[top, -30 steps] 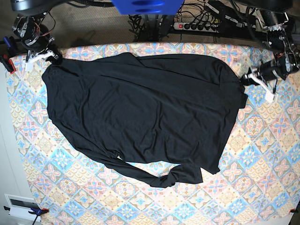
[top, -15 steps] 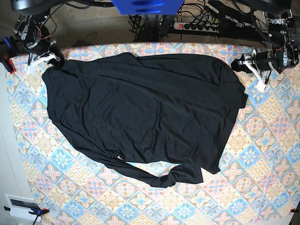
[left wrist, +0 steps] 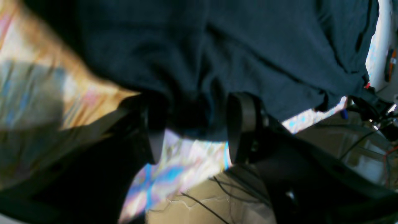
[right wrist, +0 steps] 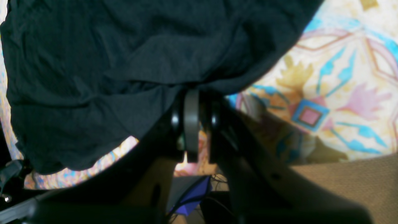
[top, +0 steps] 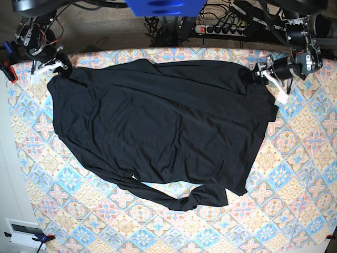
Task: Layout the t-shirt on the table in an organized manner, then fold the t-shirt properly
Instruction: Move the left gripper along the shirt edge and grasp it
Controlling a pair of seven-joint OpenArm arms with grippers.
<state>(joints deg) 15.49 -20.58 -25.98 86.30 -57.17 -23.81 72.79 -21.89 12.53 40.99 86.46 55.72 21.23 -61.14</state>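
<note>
One garment occupied the scene: the t-shirt (top: pixel 158 132), spread dark and mostly flat across the counter (top: pixel 295 174). Nearest the base camera, its lower edge was bunched into a twisted roll (top: pixel 184 200), with bare patterned cloth beyond it on all sides. The fabric appeared thin, soft and light; it would likely drape, crease and slide under a pull, so hold should be taken at hems, corners or shoulder seams, pinching a small fold rather than the middle.

At the far right corner of the base view, the left pincer (left wrist: pixel 196 124) hovered over the shirt's edge with its fingers standing wide apart, fabric lying between them but not clamped. The arm reached in from the counter's back edge, wrist angled down toward the cloth.

At the far left corner, the right pincer (right wrist: pixel 192 121) had its fingers together, pinching the shirt's corner, which puckered around the pads (right wrist: pixel 191 112). That arm sat low at the counter's rim (top: pixel 31 74), forearm extending outward past the edge.
</note>
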